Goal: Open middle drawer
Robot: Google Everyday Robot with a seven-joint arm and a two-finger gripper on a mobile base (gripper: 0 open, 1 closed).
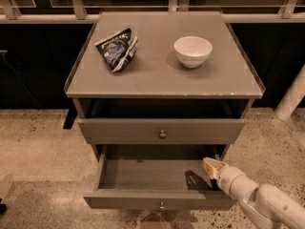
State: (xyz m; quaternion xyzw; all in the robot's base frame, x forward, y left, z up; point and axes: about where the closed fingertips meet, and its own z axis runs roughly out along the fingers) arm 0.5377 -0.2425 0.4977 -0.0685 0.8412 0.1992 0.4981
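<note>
Middle drawer (119, 199) grey-brown, pulled out, gripper (209, 164) inside

Jaws inside open drawer (119, 199), right.

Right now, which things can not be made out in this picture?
- Camera view: the hand, at the right inside the open middle drawer, hides that corner.
- Camera view: below this drawer, its front and the bottom edge hide everything.
- Camera view: print on the bag, too small.
</note>
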